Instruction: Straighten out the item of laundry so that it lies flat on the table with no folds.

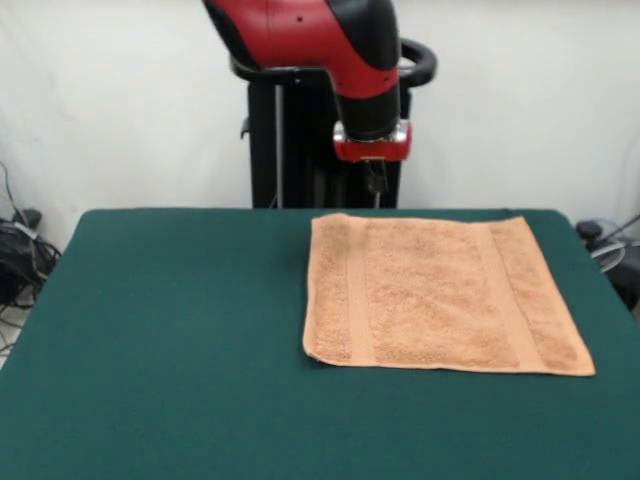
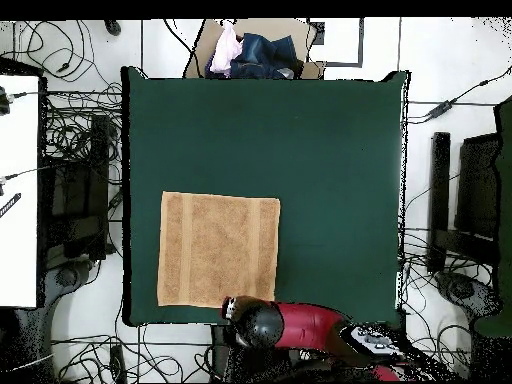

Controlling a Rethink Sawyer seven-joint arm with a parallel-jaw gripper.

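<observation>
One towel (image 1: 440, 295), flat, on one table (image 1: 160, 340), right of centre. One gripper (image 1: 375, 180) above far edge; fingers closed.

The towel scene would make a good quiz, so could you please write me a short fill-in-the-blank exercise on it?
1. The towel lies ____ on the table, with no folds showing.
2. The tabletop's colour is dark ____.
3. The hand hangs above the table's far edge and holds ____.
4. In the overhead view, the towel lies near the table edge closest to the robot's ____.

Missing words: flat; green; nothing; base
</observation>
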